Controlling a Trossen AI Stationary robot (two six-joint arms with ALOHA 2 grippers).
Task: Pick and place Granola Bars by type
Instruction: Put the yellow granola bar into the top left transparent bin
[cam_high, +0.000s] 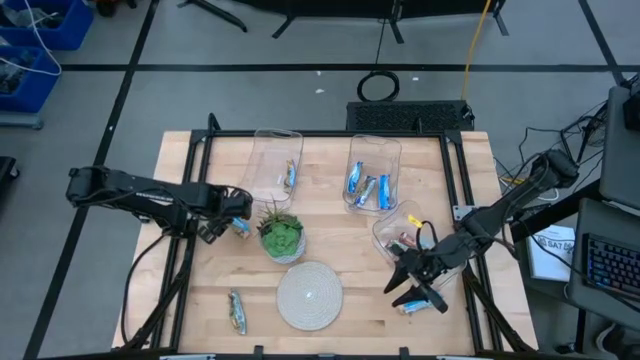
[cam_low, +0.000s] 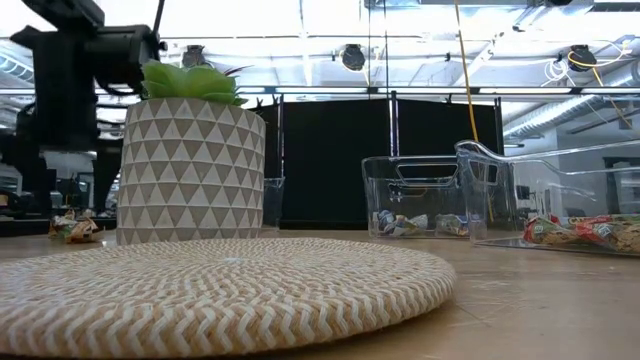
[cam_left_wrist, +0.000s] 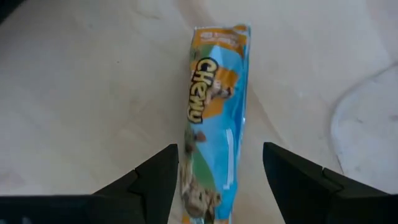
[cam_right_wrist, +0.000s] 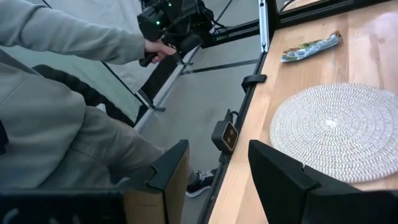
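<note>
A bright blue granola bar (cam_left_wrist: 214, 112) lies flat on the wood, close beside the potted plant (cam_high: 282, 236). My left gripper (cam_left_wrist: 219, 148) is open just above the bar, one finger on each side and neither touching it; the high view shows this gripper (cam_high: 232, 218) left of the plant. My right gripper (cam_right_wrist: 219, 144) is open over the table's near right part, with nothing between its fingers. A blue-silver bar (cam_high: 418, 306) lies on the table just beside that gripper (cam_high: 412, 288). A further multicoloured bar (cam_high: 237, 312) lies near the near left edge.
Three clear bins stand on the table: at the far side, one (cam_high: 275, 160) with a single blue bar, one (cam_high: 372, 170) with several blue bars, and at the right side, one (cam_high: 398, 232) with reddish bars. A round woven mat (cam_high: 310, 295) lies near the front edge. A seated person (cam_right_wrist: 68, 118) is beyond the near edge.
</note>
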